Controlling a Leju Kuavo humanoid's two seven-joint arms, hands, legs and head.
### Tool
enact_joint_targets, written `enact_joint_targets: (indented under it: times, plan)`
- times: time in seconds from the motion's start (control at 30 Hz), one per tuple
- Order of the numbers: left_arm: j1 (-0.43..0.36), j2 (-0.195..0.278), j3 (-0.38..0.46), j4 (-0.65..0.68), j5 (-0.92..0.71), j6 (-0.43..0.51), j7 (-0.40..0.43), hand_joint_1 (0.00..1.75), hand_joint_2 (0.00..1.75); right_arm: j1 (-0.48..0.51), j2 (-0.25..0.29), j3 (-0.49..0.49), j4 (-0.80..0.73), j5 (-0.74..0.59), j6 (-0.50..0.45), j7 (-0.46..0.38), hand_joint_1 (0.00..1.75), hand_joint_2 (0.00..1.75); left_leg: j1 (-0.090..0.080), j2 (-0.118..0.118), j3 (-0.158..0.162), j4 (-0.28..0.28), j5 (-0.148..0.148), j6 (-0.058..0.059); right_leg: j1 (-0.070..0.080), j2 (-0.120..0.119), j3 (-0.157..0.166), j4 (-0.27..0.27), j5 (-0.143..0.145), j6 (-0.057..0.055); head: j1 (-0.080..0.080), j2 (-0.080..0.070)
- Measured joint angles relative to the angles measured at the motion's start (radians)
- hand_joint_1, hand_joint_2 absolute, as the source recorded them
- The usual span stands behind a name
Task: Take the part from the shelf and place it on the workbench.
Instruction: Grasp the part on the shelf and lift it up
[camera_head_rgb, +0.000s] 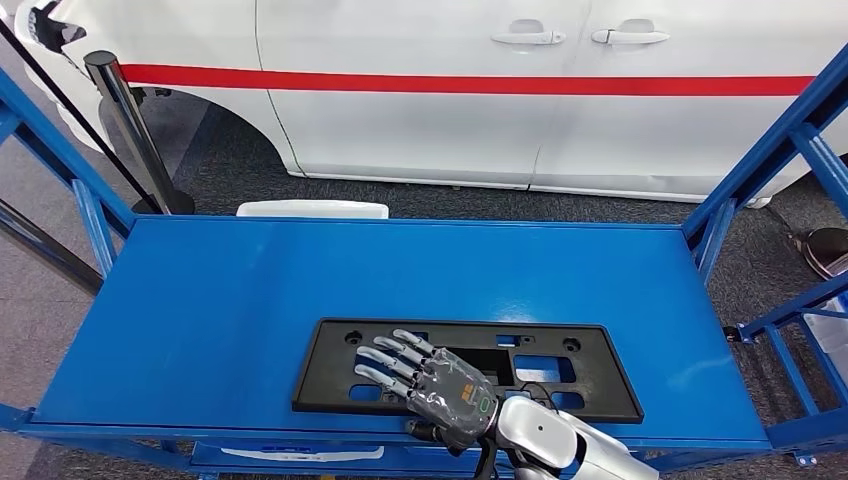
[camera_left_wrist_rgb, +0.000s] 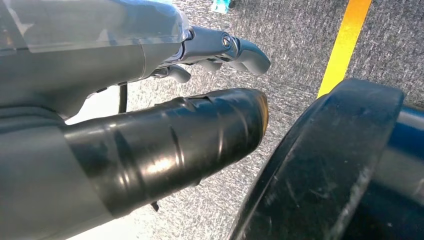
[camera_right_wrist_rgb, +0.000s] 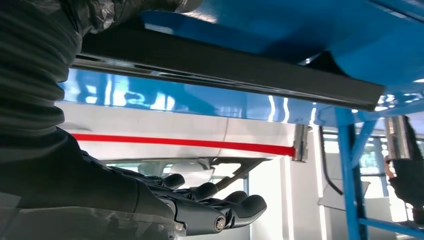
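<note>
Black plate part tilted up on the blue shelf, right hand laid over its near edge.

The right hand (camera_head_rgb: 440, 385) is seen in the head view with its fingers (camera_head_rgb: 392, 357) spread and stretched flat over the black part (camera_head_rgb: 560, 352), the thumb tucked below at the part's near edge; whether the part is actually gripped cannot be told. The part extends to both sides of the fingers and lies near the front of the blue shelf (camera_head_rgb: 200, 310). Beyond the fingertips, past the shelf, a white car (camera_head_rgb: 520, 100) with a red stripe is parked. The left hand (camera_left_wrist_rgb: 150, 100) is seen over grey carpet (camera_left_wrist_rgb: 300, 40), its fingers (camera_left_wrist_rgb: 235, 50) loosely extended, holding nothing.
</note>
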Motion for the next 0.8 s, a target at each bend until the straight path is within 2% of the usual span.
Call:
enact_joint_targets:
  times: [0.33, 0.63, 0.8]
  plan:
    - [0.002, 0.000, -0.007, 0.000, 0.000, -0.003, -0.002, 0.00, 0.00, -0.001, 0.001, -0.014, 0.030, 0.089, -0.033, 0.068, 0.00, 1.75, 0.000, 0.000, 0.000, 0.000, 0.000, 0.000, 0.000, 0.000, 0.000, 0.000, 0.000, 0.000, 0.000, 0.000]
    - [0.003, 0.000, -0.012, 0.000, 0.000, -0.006, -0.003, 0.00, 0.00, -0.003, 0.004, -0.015, 0.051, 0.099, -0.033, 0.081, 0.00, 1.75, 0.000, 0.000, 0.000, 0.000, 0.000, 0.000, 0.000, 0.000, 0.000, 0.000, 0.000, 0.000, 0.000, 0.000]
    - [0.004, 0.000, -0.015, 0.000, 0.002, -0.004, -0.003, 0.00, 0.00, -0.016, 0.004, -0.018, 0.053, 0.117, -0.014, 0.116, 0.00, 1.75, 0.000, 0.000, 0.000, 0.000, 0.000, 0.000, 0.000, 0.000, 0.000, 0.000, 0.000, 0.000, 0.000, 0.000]
